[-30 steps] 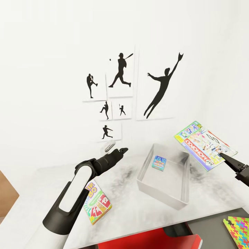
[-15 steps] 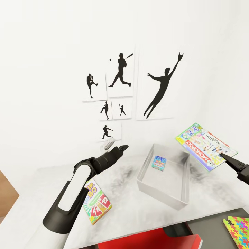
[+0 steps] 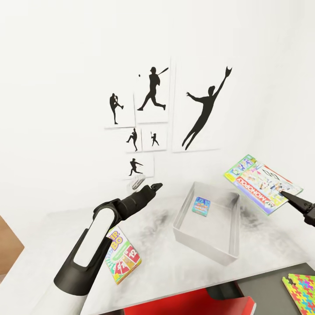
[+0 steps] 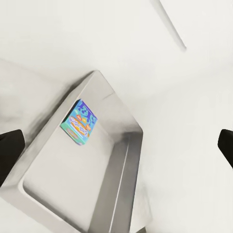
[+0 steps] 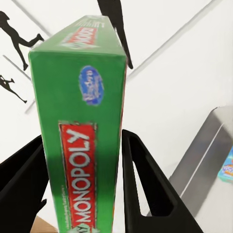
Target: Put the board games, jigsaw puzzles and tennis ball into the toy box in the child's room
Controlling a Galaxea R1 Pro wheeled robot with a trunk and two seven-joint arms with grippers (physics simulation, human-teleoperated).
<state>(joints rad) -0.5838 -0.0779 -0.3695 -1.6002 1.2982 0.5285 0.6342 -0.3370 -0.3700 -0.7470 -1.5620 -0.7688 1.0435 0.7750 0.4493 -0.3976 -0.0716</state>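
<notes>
Monopoly box (image 3: 261, 182), pinched by right gripper (image 3: 292, 199), has been shifted slightly outward from toy box (image 3: 209, 232); edge-held, slippage is risked

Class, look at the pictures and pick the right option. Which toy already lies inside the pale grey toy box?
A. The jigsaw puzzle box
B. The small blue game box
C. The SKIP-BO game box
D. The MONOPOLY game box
B: the small blue game box lies on the floor of the toy box, while the right gripper holds the MONOPOLY box in the air beside the bin.
</notes>
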